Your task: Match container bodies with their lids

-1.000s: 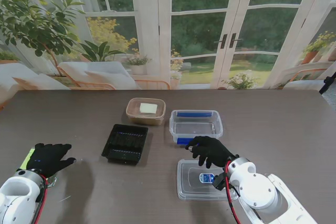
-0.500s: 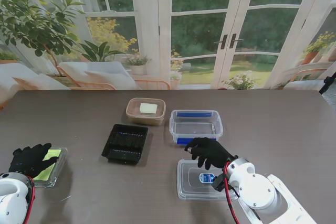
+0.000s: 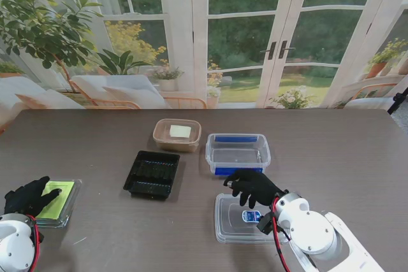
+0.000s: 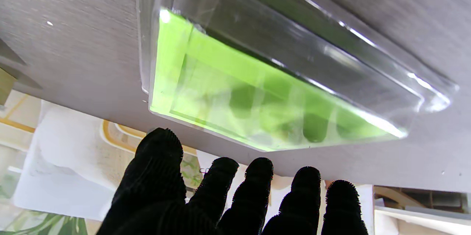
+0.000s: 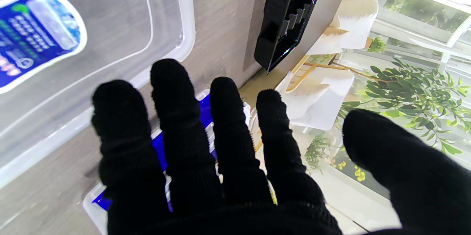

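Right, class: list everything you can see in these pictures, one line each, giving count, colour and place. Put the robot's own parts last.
table: one, dark wood grain, under everything.
beige container: one, tan with a pale square inside, farthest from me, centre.
clear container with blue clips: one, right of the beige one.
black tray: one, centre-left.
clear lid with blue label: one, nearer to me, under the right hand.
clear lid with green sheet: one, far left.
left hand: black glove, by the green lid, open.
right hand: black glove, fingers spread, open.
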`<state>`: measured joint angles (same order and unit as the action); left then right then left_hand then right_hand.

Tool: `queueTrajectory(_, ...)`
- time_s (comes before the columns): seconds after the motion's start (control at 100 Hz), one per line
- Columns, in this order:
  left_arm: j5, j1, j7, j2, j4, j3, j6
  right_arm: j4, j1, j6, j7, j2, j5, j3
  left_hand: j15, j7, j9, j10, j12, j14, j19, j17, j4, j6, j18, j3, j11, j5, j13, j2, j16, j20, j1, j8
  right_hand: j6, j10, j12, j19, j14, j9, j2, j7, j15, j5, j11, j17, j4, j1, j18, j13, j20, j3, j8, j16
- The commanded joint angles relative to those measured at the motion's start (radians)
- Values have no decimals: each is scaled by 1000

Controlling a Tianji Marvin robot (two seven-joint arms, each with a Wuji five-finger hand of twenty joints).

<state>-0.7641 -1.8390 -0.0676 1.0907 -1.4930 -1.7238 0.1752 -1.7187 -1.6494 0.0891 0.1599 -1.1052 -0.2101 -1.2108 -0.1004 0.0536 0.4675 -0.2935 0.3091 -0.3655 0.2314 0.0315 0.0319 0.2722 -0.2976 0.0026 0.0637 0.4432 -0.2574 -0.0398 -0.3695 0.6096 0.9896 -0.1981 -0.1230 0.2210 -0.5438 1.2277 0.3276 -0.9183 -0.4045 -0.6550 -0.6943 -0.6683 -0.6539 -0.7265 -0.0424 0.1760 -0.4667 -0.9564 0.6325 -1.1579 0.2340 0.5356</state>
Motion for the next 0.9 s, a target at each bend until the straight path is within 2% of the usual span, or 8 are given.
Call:
queueTrajectory(0.0, 14, 8, 6, 15, 18, 7, 7, -5, -9, 2, 18, 0, 1, 4, 25, -19, -44, 10, -15, -5, -42, -27, -36, -14, 7, -9, -13, -26, 27, 49, 13, 13, -11, 9, -1, 17, 9, -13, 13, -5, 13, 3, -8, 10, 0, 319, -31, 23, -10, -15, -10, 74, -9, -1)
queueTrajectory(0.21, 53, 23, -21, 22, 55, 30, 7, -8, -11, 8, 26, 1, 5, 4, 25, -18, -37, 11, -14, -10, -43, -29, -37, -18, 4, -9, -9, -22, 24, 50, 12, 19, -7, 12, -1, 17, 9, -13, 14, -4, 13, 3, -7, 11, 0, 320, -31, 23, -10, -14, -10, 73, -9, -2)
queueTrajectory(0.54, 56, -24, -25, 25, 22, 53, 4, -6, -10, 6, 31, 1, 15, 4, 14, -10, -1, -3, -3, -20, -31, -10, -37, -5, -8, -9, 3, -2, 1, 48, 2, 38, -2, 12, -5, 18, 10, -16, 15, -3, 14, 2, -7, 7, 1, 323, -31, 26, -9, -12, -11, 75, -10, -2)
queueTrajectory(0.77, 31, -52, 28, 13, -13, 75, -17, -4, -6, 5, 34, 2, 19, 4, 10, -2, 28, -5, 8, -19, -32, -4, -37, 1, -9, -9, 10, 21, -10, 46, -3, 43, 3, 10, -5, 18, 9, -16, 18, -3, 15, 3, -6, 5, 1, 323, -31, 25, -9, -11, -10, 76, -10, -2)
queueTrajectory(0.89, -18, -68, 73, 0, -39, 85, -25, -2, -4, 4, 32, 1, 21, 4, 9, -3, 37, -4, 13, -16, -32, 2, -36, 1, -9, -10, 11, 23, -13, 47, -5, 44, 1, 10, -7, 19, 10, -16, 16, -2, 15, 3, -6, 5, 1, 323, -31, 25, -9, -11, -10, 76, -10, -2)
